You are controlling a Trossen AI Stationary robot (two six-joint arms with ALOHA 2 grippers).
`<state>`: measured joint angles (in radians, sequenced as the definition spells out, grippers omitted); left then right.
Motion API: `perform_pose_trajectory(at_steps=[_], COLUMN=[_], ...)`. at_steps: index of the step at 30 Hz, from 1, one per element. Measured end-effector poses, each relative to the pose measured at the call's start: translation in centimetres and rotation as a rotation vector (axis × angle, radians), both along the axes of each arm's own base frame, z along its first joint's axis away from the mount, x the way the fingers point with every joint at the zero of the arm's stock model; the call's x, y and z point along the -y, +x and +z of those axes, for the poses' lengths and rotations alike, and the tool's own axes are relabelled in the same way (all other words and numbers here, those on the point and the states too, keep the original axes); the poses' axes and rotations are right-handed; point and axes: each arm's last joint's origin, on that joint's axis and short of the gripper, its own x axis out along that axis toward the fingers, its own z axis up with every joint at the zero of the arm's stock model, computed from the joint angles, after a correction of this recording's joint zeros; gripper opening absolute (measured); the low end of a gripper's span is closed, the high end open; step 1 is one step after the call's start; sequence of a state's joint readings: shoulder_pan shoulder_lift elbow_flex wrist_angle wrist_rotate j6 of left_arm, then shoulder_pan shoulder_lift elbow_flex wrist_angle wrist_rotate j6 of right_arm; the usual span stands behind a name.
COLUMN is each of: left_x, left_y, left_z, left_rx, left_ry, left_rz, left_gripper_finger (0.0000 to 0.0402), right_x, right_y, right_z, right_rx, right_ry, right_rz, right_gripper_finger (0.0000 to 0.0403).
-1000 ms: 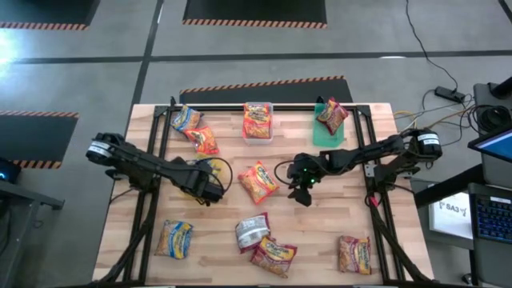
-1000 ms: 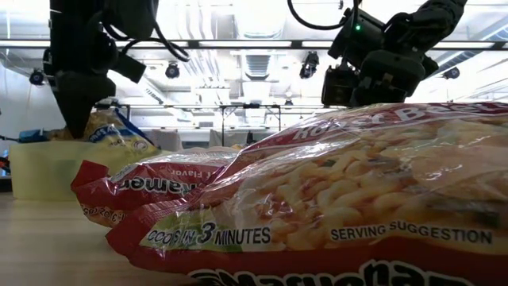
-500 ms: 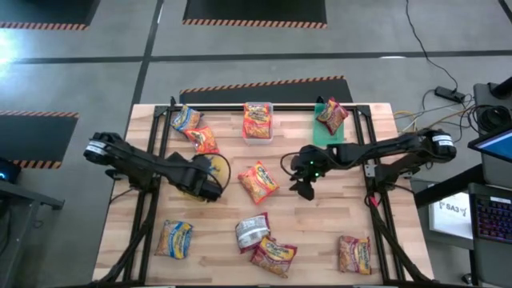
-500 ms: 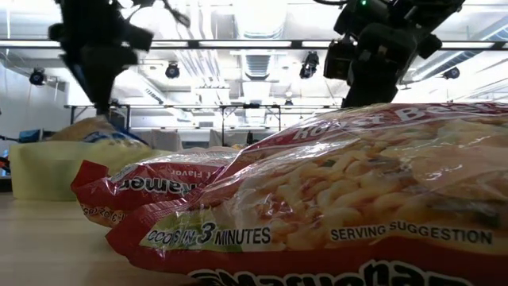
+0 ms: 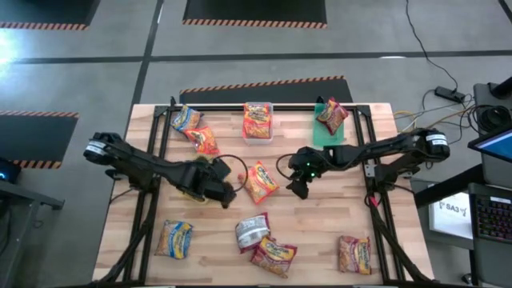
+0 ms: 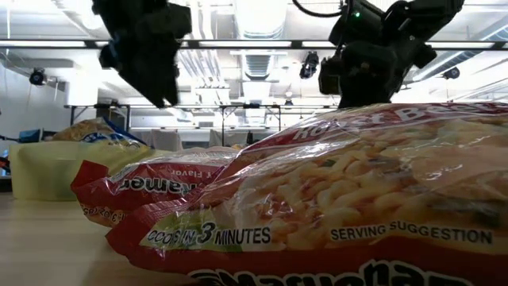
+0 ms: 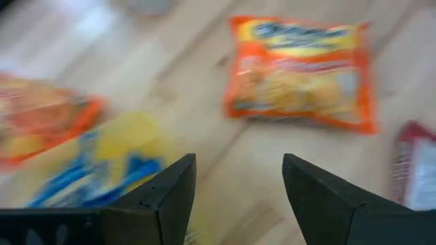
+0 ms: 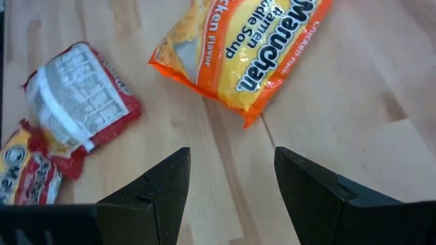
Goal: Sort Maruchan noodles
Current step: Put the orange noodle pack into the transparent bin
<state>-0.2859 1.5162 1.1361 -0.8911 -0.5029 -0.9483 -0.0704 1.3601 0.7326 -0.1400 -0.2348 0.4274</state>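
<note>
Fingers of both grippers stand spread and empty, flanking the orange Maruchan chicken ramen packet (image 5: 259, 182) at mid-desk: left gripper (image 5: 227, 194) just beside it, right gripper (image 5: 296, 189) near; other packets lie scattered across the wooden desk (image 5: 320, 240)

One camera is looking straight down on the tabletop (image 5: 320, 224); both wrist cameras are sharing the orange packet (image 8: 238, 51).

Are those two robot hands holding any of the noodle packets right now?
No. Both the left hand and the right hand are open and empty, hovering above the table near the middle orange packet.
</note>
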Motion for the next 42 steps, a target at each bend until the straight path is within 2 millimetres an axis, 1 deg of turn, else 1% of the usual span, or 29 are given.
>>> perform_pose_trajectory(at_steps=[4,9,16,20,26,31,33,35,37,42], left_x=[0.2,0.5,0.3,0.0,-0.1,-0.1,0.0,-0.1,0.0,0.1], left_y=[0.3,0.8,0.5,0.5,1.1,2.8,3.5,3.8,4.2,4.4], left_z=[-2.2,-4.6,-6.8,-7.6,-9.5,-10.9,-11.0,-11.2,-10.9,-10.1], left_rx=[0.063,0.226,0.323,0.329,0.266,0.187,0.152,0.085,0.05,-0.016], left_ry=[-0.062,-0.16,-0.213,-0.221,-0.207,-0.184,-0.166,-0.138,-0.128,-0.101], left_rz=[-0.029,-0.065,-0.034,-0.011,-0.005,-0.046,-0.068,-0.076,-0.087,-0.118], left_gripper_finger=[0.0201,0.0201,0.0201,0.0201,0.0201,0.0201,0.0201,0.0201,0.0201,0.0201], right_x=[0.1,0.1,0.4,0.6,0.9,1.3,1.4,1.5,1.5,1.5], right_y=[0.5,1.1,2.2,2.8,3.5,3.8,3.9,3.9,3.9,4.0], right_z=[-0.8,-1.6,-2.3,-3.2,-4.1,-4.2,-4.3,-4.4,-4.3,-4.1], right_rx=[-0.017,-0.015,0.013,-0.002,-0.029,-0.032,-0.038,-0.038,-0.036,-0.024], right_ry=[0.021,0.023,0.039,0.055,0.027,0.024,0.024,0.024,0.024,0.008], right_rz=[-0.023,-0.025,-0.053,-0.079,-0.123,-0.135,-0.137,-0.14,-0.141,-0.124], right_gripper_finger=[0.0203,0.0203,0.0203,0.0203,0.0203,0.0203,0.0203,0.0203,0.0203,0.0203])
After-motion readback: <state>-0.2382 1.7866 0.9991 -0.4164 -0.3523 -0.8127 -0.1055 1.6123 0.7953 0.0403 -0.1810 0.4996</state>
